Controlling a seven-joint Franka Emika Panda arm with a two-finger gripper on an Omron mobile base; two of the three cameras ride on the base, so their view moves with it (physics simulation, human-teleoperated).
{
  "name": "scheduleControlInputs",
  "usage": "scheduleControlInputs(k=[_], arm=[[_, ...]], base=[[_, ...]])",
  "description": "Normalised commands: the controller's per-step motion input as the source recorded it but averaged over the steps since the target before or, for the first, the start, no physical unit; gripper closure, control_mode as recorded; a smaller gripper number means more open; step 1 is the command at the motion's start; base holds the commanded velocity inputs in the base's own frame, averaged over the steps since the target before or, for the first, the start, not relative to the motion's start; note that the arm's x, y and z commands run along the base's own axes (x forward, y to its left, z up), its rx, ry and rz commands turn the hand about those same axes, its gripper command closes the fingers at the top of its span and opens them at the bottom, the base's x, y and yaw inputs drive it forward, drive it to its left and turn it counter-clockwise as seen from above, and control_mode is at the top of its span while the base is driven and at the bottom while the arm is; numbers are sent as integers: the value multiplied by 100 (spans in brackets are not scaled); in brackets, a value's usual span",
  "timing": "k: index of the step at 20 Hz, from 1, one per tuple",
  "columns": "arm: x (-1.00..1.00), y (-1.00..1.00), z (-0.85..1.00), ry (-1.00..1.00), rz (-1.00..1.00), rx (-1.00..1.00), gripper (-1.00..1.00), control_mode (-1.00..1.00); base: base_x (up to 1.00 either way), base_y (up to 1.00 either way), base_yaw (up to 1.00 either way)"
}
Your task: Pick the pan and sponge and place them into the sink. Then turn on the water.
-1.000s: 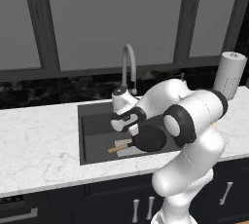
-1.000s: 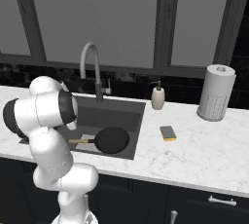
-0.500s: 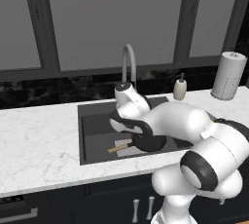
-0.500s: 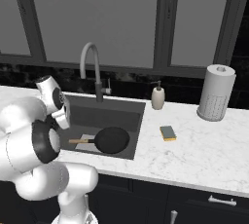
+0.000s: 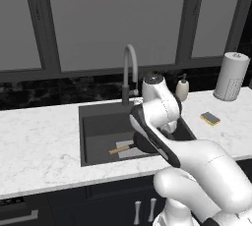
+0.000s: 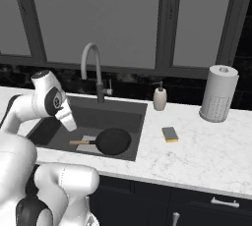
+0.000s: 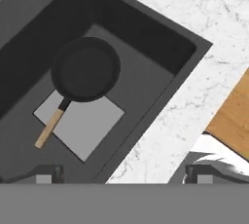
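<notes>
The black pan (image 7: 86, 69) lies flat on the floor of the sink (image 7: 146, 43), its wooden handle (image 7: 48, 128) across the light grey patch (image 7: 90, 123). My gripper (image 7: 121, 175) hangs well above the basin, open, with nothing between its widely spread fingertips (image 7: 46, 174). From the right base view the pan (image 6: 114, 140) sits in the sink (image 6: 113, 114), and the yellow-green sponge (image 6: 170, 133) lies on the counter to the sink's right. In the left base view my arm covers most of the pan; the handle (image 5: 120, 148) and the sponge (image 5: 210, 118) show. The faucet (image 6: 91, 60) is dry.
A beige soap dispenser (image 6: 159, 97) stands at the sink's back right corner. A paper towel roll (image 6: 218, 94) stands further right on the white marble counter (image 6: 197, 156). Dark windows run behind the faucet (image 5: 129, 68).
My arm has swung and risen over the sink, the elbow dropping toward the base. The pan stays on the sink floor and the sponge has not moved.
</notes>
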Motion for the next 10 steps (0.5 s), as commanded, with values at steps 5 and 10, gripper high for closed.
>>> scheduleControlInputs(k=[5, 10], arm=[[-77, -58, 43, 0, 37, -4, -100, -100], [-4, -90, 37, 9, 22, 0, -100, -100]], base=[[0, 0, 0], [0, 0, 0]])
